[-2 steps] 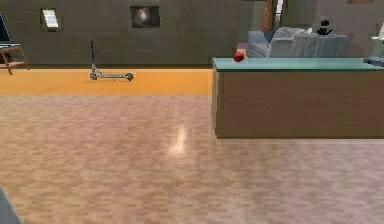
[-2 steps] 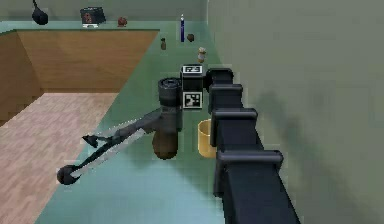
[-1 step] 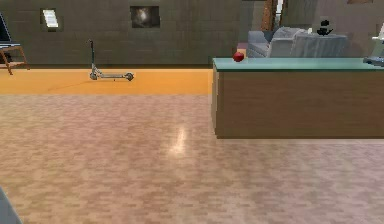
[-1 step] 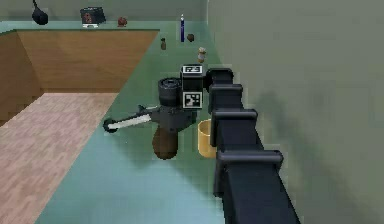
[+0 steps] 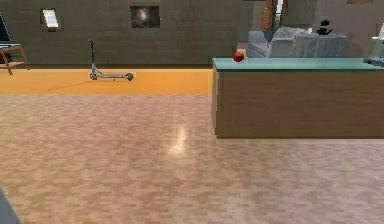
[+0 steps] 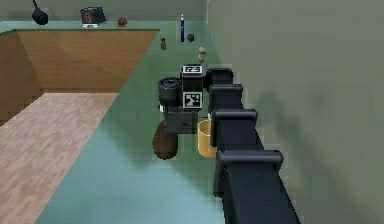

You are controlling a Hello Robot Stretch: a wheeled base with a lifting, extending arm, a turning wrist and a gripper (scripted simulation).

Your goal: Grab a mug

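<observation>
Tan and cup-shaped, what looked like the mug (image 6: 205,137) stood on the green bench (image 6: 100,170), close against the arm (image 6: 245,165), with a brown round thing (image 6: 165,144) just beside it. The arm lay stretched over the bench, presumably to bring the jaws to the mug. With both things right at the jaws, I could not tell whether they held anything. A blue bottle (image 6: 181,25) and a black pan (image 6: 40,12) stood well apart at the far end.

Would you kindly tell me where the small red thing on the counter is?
The small red thing sits right of the middle in the forward view, near the left end of the teal counter top, with a pale sofa behind it.
</observation>
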